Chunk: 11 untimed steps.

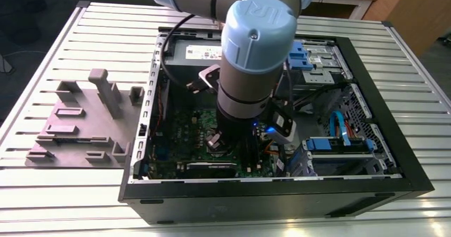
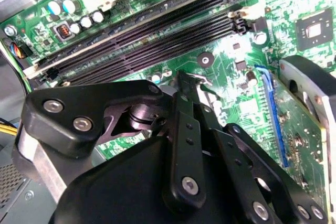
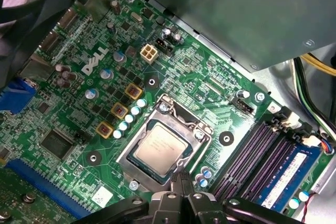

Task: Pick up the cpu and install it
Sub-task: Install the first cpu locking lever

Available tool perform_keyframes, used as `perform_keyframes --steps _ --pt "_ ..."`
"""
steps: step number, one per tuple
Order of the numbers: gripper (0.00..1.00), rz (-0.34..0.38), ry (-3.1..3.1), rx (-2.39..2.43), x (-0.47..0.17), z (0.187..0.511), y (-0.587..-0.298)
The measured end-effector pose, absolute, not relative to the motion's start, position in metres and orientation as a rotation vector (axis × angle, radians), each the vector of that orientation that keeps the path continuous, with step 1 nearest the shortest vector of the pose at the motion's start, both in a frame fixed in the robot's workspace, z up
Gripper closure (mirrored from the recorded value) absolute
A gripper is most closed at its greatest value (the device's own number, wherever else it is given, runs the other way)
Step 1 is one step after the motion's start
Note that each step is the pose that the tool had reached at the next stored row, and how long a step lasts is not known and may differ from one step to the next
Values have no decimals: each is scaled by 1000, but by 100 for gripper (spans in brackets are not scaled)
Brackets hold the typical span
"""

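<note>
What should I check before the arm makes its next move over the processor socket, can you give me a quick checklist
1. Chip in the socket: ok. In the first wrist view the cpu lies flat inside the socket frame.
2. Chip free of the gripper: ok. The gripper sits at the socket's edge with its fingers together, nothing between them.
3. Chip fully seated on its contacts: cannot tell.
4. Socket frame clamped down: cannot tell; no latch position is plain.
5. Room beside the socket: ok. The memory slots lie apart from the frame.
6. Arm inside the computer case: ok. In the exterior view it reaches down without touching the walls.
</note>
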<state>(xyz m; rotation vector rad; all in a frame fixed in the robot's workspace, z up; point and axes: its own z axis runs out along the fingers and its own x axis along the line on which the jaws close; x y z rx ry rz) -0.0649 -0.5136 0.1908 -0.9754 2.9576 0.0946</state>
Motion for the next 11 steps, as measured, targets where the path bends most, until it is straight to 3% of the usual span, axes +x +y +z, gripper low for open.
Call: perform_keyframes --steps 11 --pt "90 95 2957 -976 -61 190 -514"
